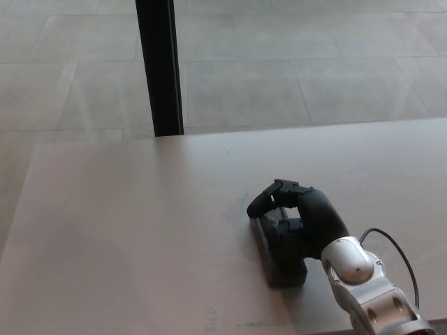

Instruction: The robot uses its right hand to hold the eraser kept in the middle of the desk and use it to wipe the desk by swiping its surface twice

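The dark rectangular eraser (285,272) lies on the pale desk (133,230), right of centre near the front edge, its long side running away from me. My right hand (300,220) rests over the eraser's far half and hides it. The index finger arches over the far left corner, and a gap still shows between it and the thumb lying on top. Only the eraser's near end and left edge show. The hand looks nearly closed. My left hand does not show.
A black vertical post (159,66) stands behind the desk's far edge, with a tiled floor (314,70) beyond. A thin black cable (391,241) loops off my right wrist. The desk's front edge runs just below the eraser.
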